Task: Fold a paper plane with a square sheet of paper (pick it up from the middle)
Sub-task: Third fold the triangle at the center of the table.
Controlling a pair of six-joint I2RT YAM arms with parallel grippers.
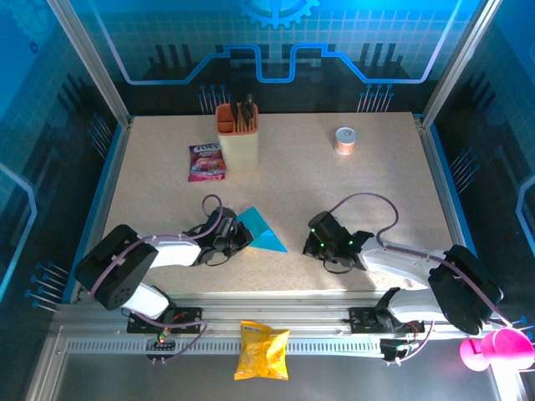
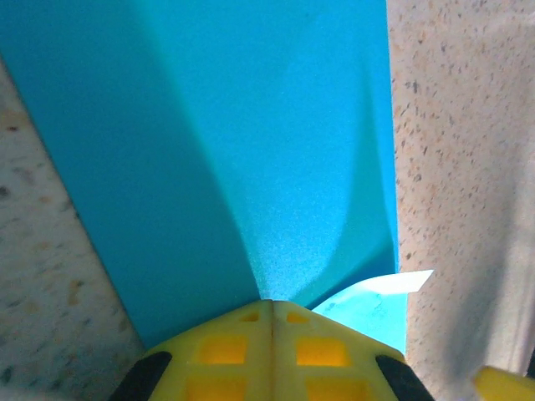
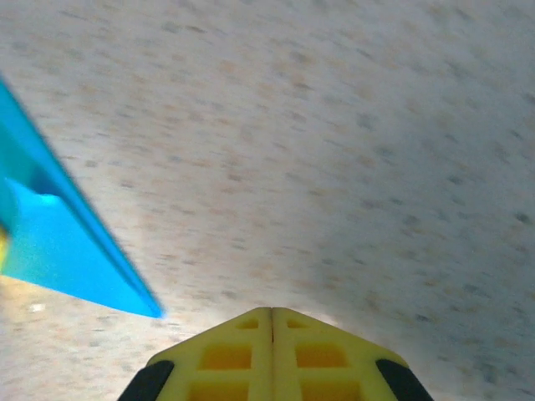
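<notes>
The cyan-blue paper (image 1: pixel 264 230) lies on the table as a folded, pointed shape, its tip towards the right arm. My left gripper (image 1: pixel 237 237) is at the paper's left end. In the left wrist view its yellow jaws meet with no gap, and the left gripper (image 2: pixel 272 302) touches the paper (image 2: pixel 251 142); I cannot tell if a layer is pinched. A small flap (image 2: pixel 380 294) curls up beside it. My right gripper (image 1: pixel 317 243) sits right of the tip, apart from it. That right gripper (image 3: pixel 272 311) is shut over bare table, with the paper's tip (image 3: pixel 75 259) to its left.
An orange-cream holder (image 1: pixel 237 136) and a pink-purple snack packet (image 1: pixel 206 161) stand at the back left. A small round pot (image 1: pixel 345 139) is at the back right. A yellow crisp bag (image 1: pixel 262 349) lies on the front rail, and a pink object (image 1: pixel 493 348) sits at the bottom right.
</notes>
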